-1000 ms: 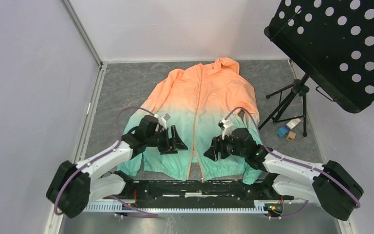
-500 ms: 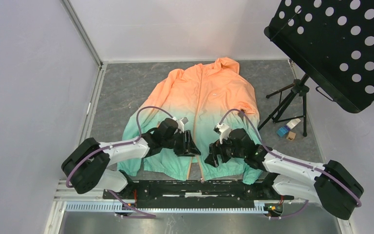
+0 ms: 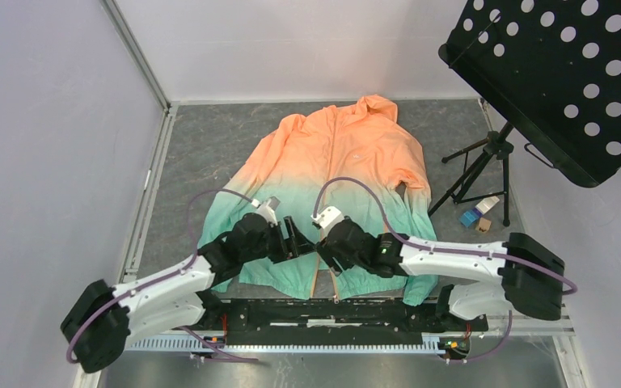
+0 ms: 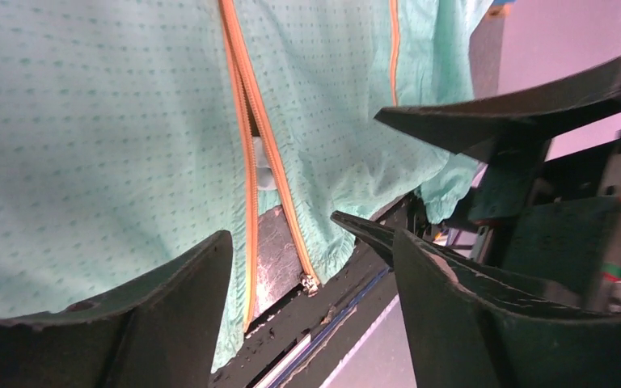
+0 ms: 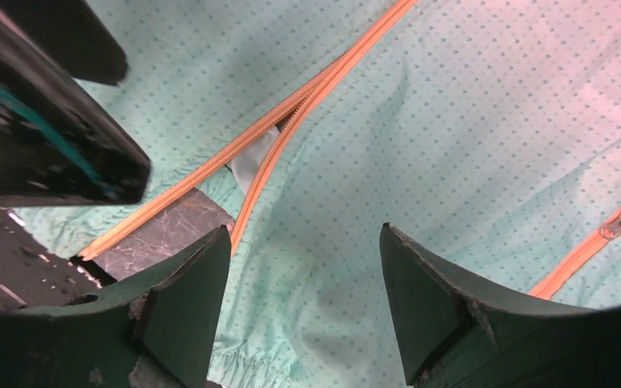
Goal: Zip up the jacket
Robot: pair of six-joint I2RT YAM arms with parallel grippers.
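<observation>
The right arm has swung inward over the past second. The left gripper [image 3: 299, 239] and right gripper [image 3: 323, 249], earlier well apart on either side of the centre zipper [image 3: 328, 174], now nearly meet over its lower end. Each gripper stands wide open with nothing between its fingers.

Nearest the arm bases, the zipper's slider [image 4: 310, 282] sits at the hem end of one tape, by the black rail [image 3: 331, 314] along the near edge of the desk [image 3: 210, 145]. Just beyond the slider the two orange tapes spread apart, and a wedge of grey marbled desk shows between them. Farther up, the tapes run side by side.

The left gripper is just left of the zipper and the right gripper just right of it, both over mint-green cloth. The left is clear of the cloth; whether the right touches it cannot be told. An orange pocket zip [image 5: 586, 249] lies on the green cloth right of the zipper.

The jacket [image 3: 372, 162] lies flat and face up, hem toward the arms. Green gives way to orange farther along the zipper, and the hood is at the zipper's far end. Well right of the zipper, off the jacket, stand a tripod [image 3: 477, 174] carrying a black perforated panel [image 3: 566, 73] and a few small boxes [image 3: 477, 217].
</observation>
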